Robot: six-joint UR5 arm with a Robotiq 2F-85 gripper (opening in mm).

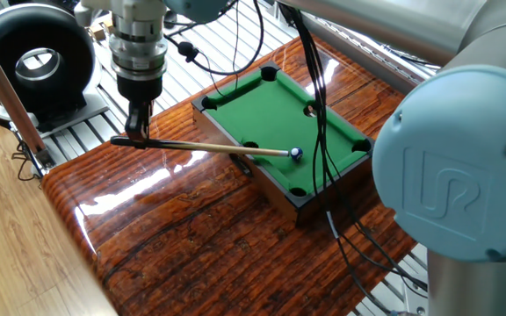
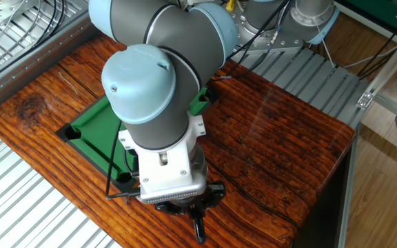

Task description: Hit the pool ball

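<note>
The pool ball, dark blue with a white patch, lies on the green felt of the small pool table near its front rail. My gripper is shut on the butt of a thin wooden cue. The cue lies nearly level over the table's left rail. Its pale tip is right at the ball, touching or almost touching it. In the other fixed view the arm hides the ball and most of the cue; only my gripper, the cue's black butt end and a strip of the pool table's green felt show.
A black round fan-like device stands at the back left on metal rails. Black cables hang across the pool table. The arm's large grey-blue joint blocks the right side. The glossy wooden tabletop ends at the left front edge.
</note>
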